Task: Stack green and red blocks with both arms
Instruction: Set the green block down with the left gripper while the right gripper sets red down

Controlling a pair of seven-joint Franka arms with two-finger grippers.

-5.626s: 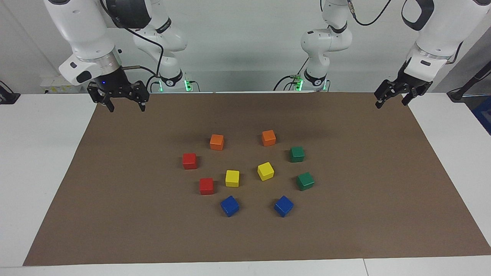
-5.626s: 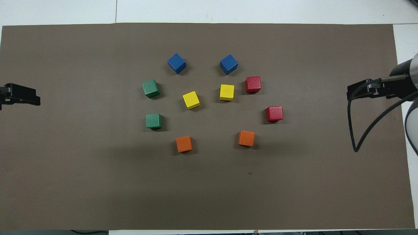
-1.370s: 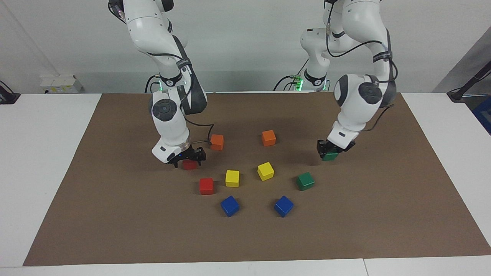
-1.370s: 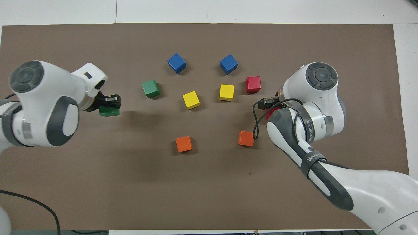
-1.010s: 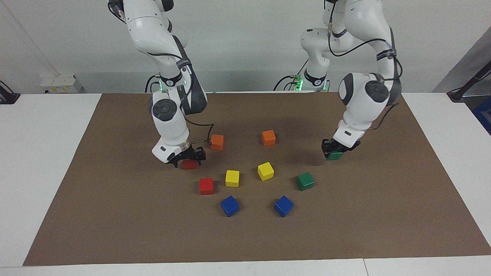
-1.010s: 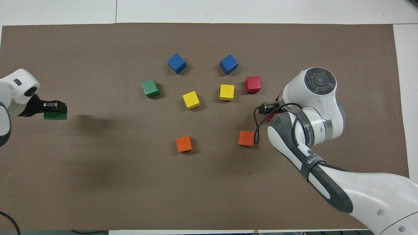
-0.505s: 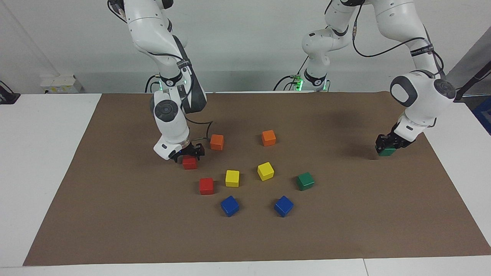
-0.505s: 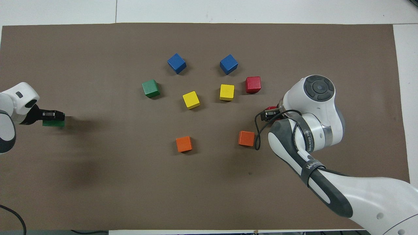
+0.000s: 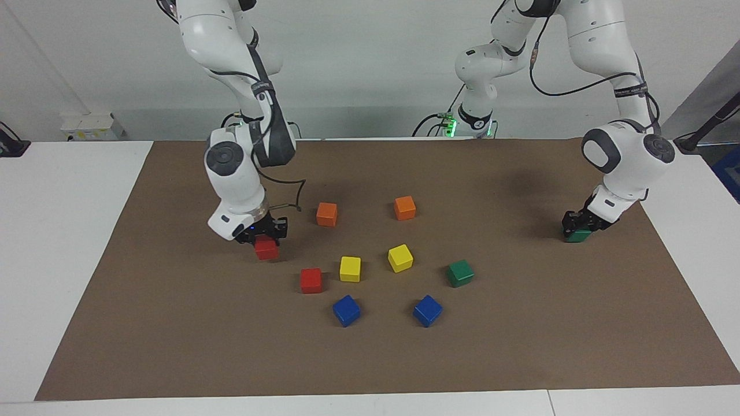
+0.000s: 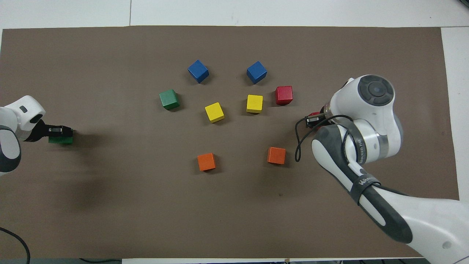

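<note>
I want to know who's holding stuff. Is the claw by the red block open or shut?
Shut. The right end effector has its fingertips clamped on the red block, which hangs slightly off the mat.

On the mat (image 9: pixel 173 323) the cubes form a loose ring: two orange cubes (image 9: pixel 326 214) nearest the robots, two blue cubes (image 9: pixel 346 310) farthest, two yellow cubes (image 9: pixel 350 268) between. One loose red cube (image 9: pixel 311 280) lies toward the right arm's end, one loose green cube (image 9: pixel 460 273) toward the left arm's.
</note>
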